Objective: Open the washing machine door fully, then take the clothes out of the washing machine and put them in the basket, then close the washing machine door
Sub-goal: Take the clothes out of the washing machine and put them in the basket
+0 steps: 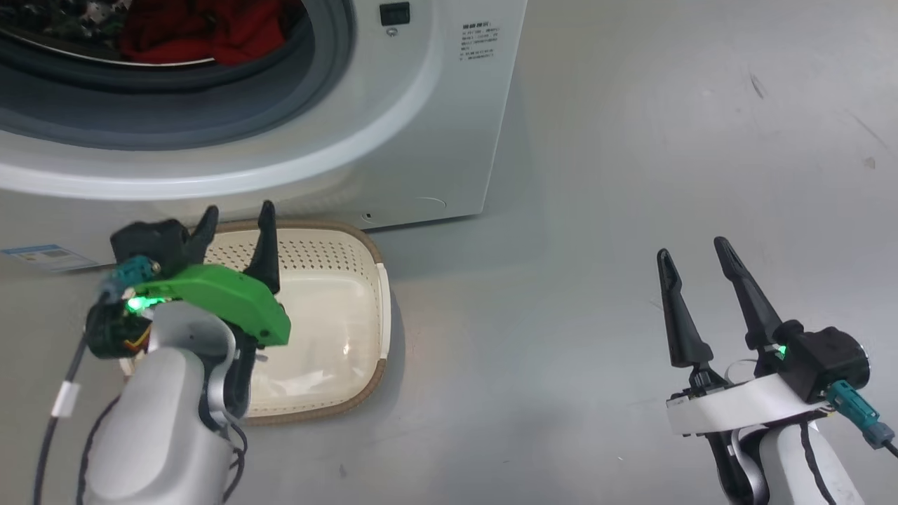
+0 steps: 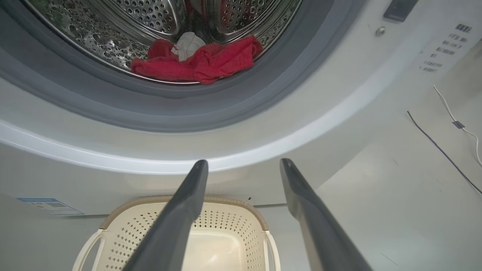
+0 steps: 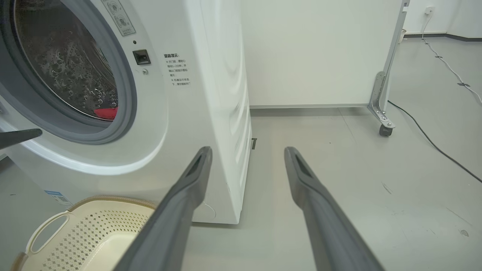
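Note:
The white washing machine (image 1: 421,126) stands with its drum mouth uncovered; the washing machine door is out of view. Red clothes (image 2: 203,62) with some white cloth lie at the drum's front bottom, also seen from the head (image 1: 203,31). The cream basket (image 1: 316,256) sits on the floor against the machine's front. My left gripper (image 1: 238,210) hovers open above the basket (image 2: 226,222), below the drum mouth, holding nothing. Off to the right, over bare floor, my right gripper (image 1: 691,247) is open and empty, fingers (image 3: 188,188) pointing past the machine's corner (image 3: 211,113).
A blue label (image 1: 42,257) sits low on the machine's front. Behind the machine stands a white panel on a castor (image 3: 384,130). A black cable (image 3: 433,141) and a white cable (image 3: 448,66) run across the grey floor to the right.

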Motion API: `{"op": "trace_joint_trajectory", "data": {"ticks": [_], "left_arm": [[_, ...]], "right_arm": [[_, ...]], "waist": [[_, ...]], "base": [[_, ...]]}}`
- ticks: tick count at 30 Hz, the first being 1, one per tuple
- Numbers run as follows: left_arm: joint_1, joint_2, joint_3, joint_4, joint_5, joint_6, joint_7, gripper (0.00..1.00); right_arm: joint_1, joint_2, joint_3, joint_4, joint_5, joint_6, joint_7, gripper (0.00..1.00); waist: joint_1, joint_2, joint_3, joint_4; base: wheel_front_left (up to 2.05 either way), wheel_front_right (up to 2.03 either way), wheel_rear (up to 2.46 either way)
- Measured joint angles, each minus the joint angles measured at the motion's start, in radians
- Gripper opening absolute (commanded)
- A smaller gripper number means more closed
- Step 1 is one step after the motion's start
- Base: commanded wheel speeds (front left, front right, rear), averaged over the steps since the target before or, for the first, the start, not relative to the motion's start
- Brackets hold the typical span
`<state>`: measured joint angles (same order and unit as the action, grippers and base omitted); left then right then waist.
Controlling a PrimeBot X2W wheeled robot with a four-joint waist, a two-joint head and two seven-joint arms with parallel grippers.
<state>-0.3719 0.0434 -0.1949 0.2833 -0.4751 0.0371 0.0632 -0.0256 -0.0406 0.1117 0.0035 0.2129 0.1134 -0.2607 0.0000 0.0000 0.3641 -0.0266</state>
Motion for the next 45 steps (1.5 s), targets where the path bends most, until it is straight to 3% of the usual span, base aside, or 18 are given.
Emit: {"op": "trace_joint_trajectory", "data": {"ticks": [18, 32, 45], "left_arm": [[-0.408, 0.128, 0.095, 0.046, -0.081, -0.026, 0.289, 1.0], [-0.625, 0.207, 0.174, 0.087, -0.1, -0.01, 0.356, 1.0], [-0.708, 0.246, 0.163, 0.194, -0.099, -0.005, 0.431, 1.0]], "right_arm": [[-0.133, -0.001, 0.007, -0.007, 0.051, 0.007, 0.0, 1.0], [-0.196, -0.002, 0.049, 0.002, 0.105, 0.008, 0.0, 1.0], [-0.233, -0.002, 0.069, 0.014, 0.128, 0.008, 0.0, 1.0]], "waist": [[0.0, 0.0, 0.193, -0.077], [0.0001, 0.0, 0.282, -0.148], [0.0001, 0.0, 0.36, -0.209]], "base": [[0.0, 0.0, 0.0], [0.0, 0.0, 0.0], [0.0, 0.0, 0.0]]}}
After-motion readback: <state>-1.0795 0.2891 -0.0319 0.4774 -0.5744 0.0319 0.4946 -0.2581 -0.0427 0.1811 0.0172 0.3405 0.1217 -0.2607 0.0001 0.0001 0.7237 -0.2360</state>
